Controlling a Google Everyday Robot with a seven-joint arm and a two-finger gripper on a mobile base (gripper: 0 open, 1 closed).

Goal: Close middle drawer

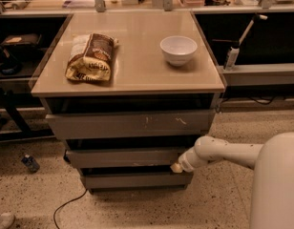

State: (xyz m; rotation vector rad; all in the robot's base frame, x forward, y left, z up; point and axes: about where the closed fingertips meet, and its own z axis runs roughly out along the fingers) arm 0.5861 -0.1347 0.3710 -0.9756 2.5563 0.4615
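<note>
- Camera view looks down at a small drawer cabinet (pixel 215 87) with a tan top, robot arm (pixel 223 151) coming in from the lower right.
- The gripper (pixel 177 167) is right up against the right end of the middle drawer (pixel 120 157) front, touching it or as good as. It's shut, but honestly can't tell whether it's clamped on anything; its tip is tucked in at the drawer's edge.
- So the middle drawer runs off to the left of the gripper, at the same height. A dark gap shows above its front, and that front looks to sit a bit forward of the bottom drawer's.
- Bottom drawer (pixel 135 180) is just below and left of the gripper, a little narrower.
- Top drawer (pixel 132 124) is above and left of the gripper, a taller front with pale scratch marks.
- Up on the cabinet top, well above the gripper: a white bowl (pixel 178 49) almost straight up from it, and a brown-and-yellow snack bag (pixel 91 56) lying flat farther up-left.
- On the speckled floor, a dark cable (pixel 66 206) sits down-left of the gripper, with a small bottle (pixel 30 162) far to its left.
</note>
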